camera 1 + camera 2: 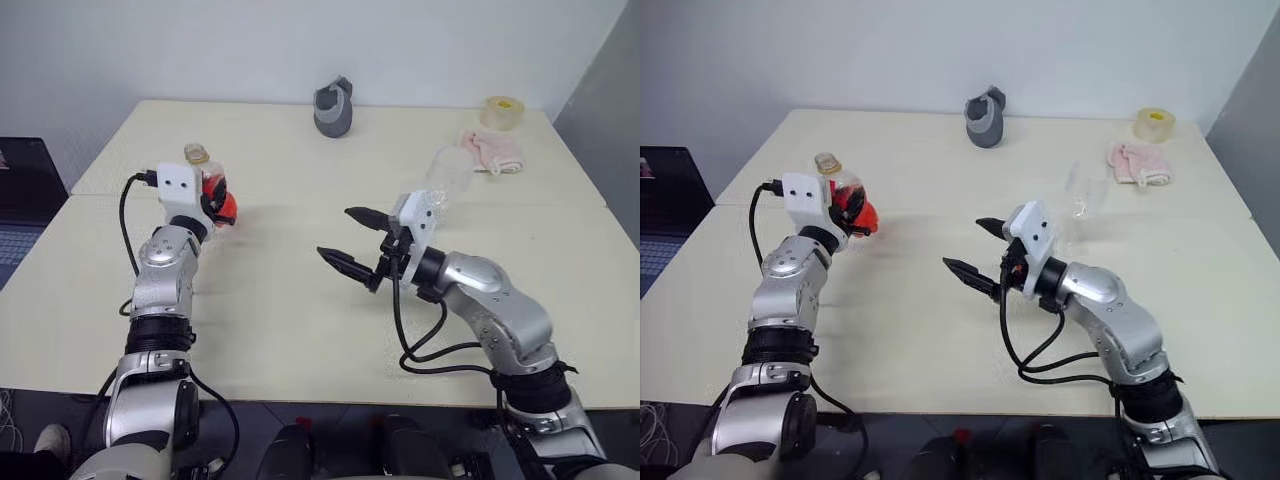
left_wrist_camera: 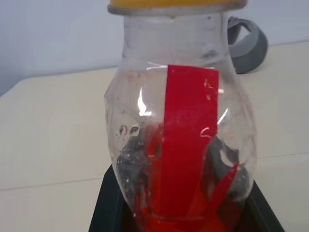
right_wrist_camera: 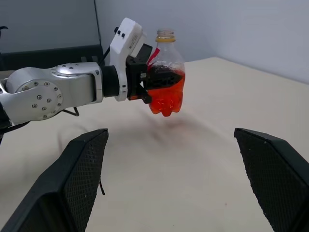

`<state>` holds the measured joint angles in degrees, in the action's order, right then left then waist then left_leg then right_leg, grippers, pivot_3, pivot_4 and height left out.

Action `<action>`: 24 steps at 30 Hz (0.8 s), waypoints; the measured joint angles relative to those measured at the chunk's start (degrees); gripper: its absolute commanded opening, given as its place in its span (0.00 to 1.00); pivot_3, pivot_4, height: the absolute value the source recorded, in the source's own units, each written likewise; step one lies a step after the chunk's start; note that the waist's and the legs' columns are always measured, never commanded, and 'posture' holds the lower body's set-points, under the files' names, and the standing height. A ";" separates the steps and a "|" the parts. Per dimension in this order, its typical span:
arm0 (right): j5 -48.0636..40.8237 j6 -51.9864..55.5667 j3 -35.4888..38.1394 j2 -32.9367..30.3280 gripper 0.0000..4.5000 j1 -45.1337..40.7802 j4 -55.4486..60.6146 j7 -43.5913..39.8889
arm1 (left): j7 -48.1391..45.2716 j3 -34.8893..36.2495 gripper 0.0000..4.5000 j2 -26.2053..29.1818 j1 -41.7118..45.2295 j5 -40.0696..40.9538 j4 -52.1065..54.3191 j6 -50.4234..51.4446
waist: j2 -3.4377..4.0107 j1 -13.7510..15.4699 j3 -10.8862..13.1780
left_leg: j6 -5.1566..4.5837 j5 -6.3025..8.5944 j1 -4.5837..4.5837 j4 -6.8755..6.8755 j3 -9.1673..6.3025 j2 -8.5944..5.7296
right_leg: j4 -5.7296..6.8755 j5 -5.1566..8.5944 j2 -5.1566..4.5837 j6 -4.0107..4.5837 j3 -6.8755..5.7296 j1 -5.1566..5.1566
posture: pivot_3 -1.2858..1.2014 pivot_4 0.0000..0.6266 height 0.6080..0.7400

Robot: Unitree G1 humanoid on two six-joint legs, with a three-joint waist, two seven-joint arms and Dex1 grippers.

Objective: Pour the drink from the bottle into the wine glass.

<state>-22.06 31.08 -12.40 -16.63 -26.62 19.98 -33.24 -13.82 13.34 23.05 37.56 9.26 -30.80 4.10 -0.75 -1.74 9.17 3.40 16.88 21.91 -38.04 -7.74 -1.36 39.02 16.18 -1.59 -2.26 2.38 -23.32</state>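
Flanking the wine glass (image 1: 447, 172): grey pouch (image 1: 334, 107), pink cloth (image 1: 491, 150); left jaws clamp the bottle (image 3: 165, 79), right jaws apart.

Head eyes overlook the table (image 1: 300, 330); both wrist views share the bottle (image 3: 165, 77)

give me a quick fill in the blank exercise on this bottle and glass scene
1. The left gripper holds the bottle ____ the table.
2. The drink in the bottle is ____.
3. The right gripper has its fingers ____.
4. The wine glass stands on the robot's ____ side.

Missing words: above; red; open; right
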 measured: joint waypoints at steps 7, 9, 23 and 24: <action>1.22 -0.48 -0.20 0.83 1.00 0.04 -0.12 0.03 | -0.40 0.55 0.37 -2.97 -0.36 0.57 -5.20 -5.12 | -0.03 -0.12 -0.02 | 0.00 0.00 -0.04 -0.01 0.02 -0.05 | 0.04 -0.01 -0.06 -0.02 0.00 -0.01 | 0.52 0.24 1.00; 1.27 -0.48 -0.20 1.01 1.00 0.34 0.05 0.36 | -0.36 0.54 0.50 -2.91 -0.45 0.34 -5.77 -6.28 | -0.03 -0.13 -0.02 | 0.00 0.00 -0.05 -0.01 0.02 -0.05 | 0.05 -0.01 -0.06 -0.02 0.00 -0.01 | 0.52 0.24 1.00; 1.30 -0.46 -0.10 1.11 1.00 1.56 0.94 1.80 | 0.81 0.69 1.00 -1.92 -7.72 0.63 5.24 0.46 | -0.03 -0.32 -0.03 | -0.01 0.00 -0.05 0.01 0.02 0.04 | 0.06 -0.01 -0.04 -0.02 0.04 -0.03 | 0.52 0.24 1.00; 1.31 -0.46 -0.09 1.10 1.00 1.82 1.12 1.94 | 0.71 0.68 1.00 -2.01 -9.44 1.22 8.26 2.14 | -0.03 -0.33 -0.03 | -0.01 0.00 -0.04 0.01 0.01 0.07 | 0.06 -0.01 -0.08 -0.01 0.04 -0.03 | 0.52 0.24 1.00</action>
<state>-20.75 30.62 -12.49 -15.52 -24.79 21.10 -31.30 -13.11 14.01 21.05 28.12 10.48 -22.54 6.23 -0.78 -2.07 9.14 3.40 16.88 21.87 -38.03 -7.74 -1.29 39.08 16.17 -1.67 -2.28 2.42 -23.34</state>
